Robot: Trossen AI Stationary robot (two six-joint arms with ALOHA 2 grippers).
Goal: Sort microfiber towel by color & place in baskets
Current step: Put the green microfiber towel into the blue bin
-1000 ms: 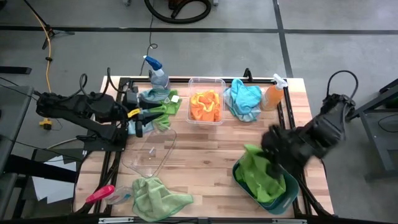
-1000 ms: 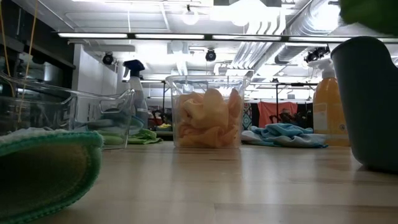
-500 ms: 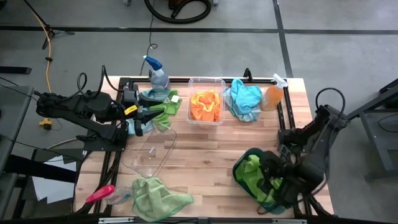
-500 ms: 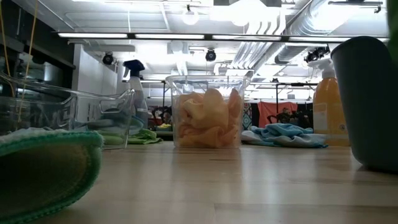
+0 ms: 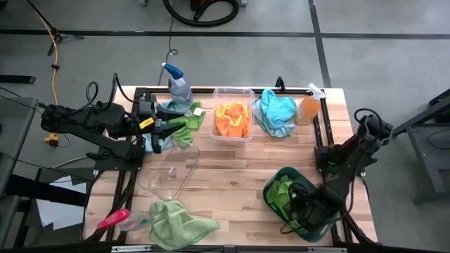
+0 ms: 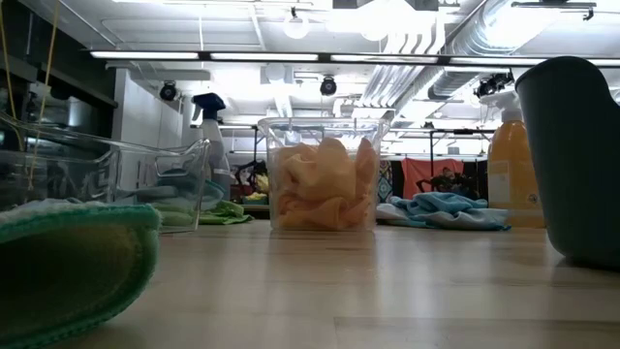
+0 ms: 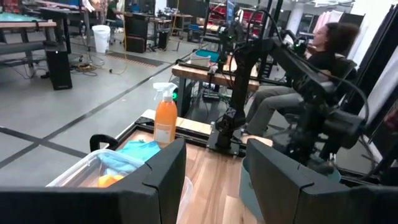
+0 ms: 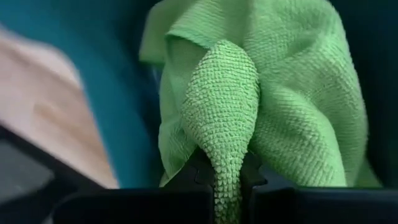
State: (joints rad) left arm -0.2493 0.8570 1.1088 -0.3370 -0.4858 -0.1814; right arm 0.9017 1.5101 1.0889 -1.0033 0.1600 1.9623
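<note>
My right gripper (image 5: 301,211) points down inside the dark teal basin (image 5: 271,188) at the table's near right and is shut on a lime green towel (image 5: 283,191) that lies in it. Orange towels (image 5: 233,121) fill the clear deep tub at the far middle. Right of the tub a light blue towel (image 5: 275,112) lies on the table. Another green towel (image 5: 176,223) is spread at the near left, and a third (image 5: 184,126) sits at the far left. Beside that one my left gripper (image 7: 214,155) is held level and open, with nothing between its fingers. My right gripper pinches a raised fold of the green towel (image 8: 222,149) between its two fingers, coming from above and pointing down. The rest of the towel (image 8: 298,93) is bunched slack below the fingers on the basin's floor.
A clear shallow dish (image 5: 169,172) lies left of centre. A blue-capped spray bottle (image 5: 177,83) and an orange one (image 5: 309,105) stand along the far edge. A pink-handled tool (image 5: 112,219) lies at the near left corner. Bare wood shows in the middle of the table.
My right gripper has come down and toward the table's near edge into the teal basin, rolling as it went and staying shut on the green towel. The towel, held above the rim before, now lies sunk inside the basin.
</note>
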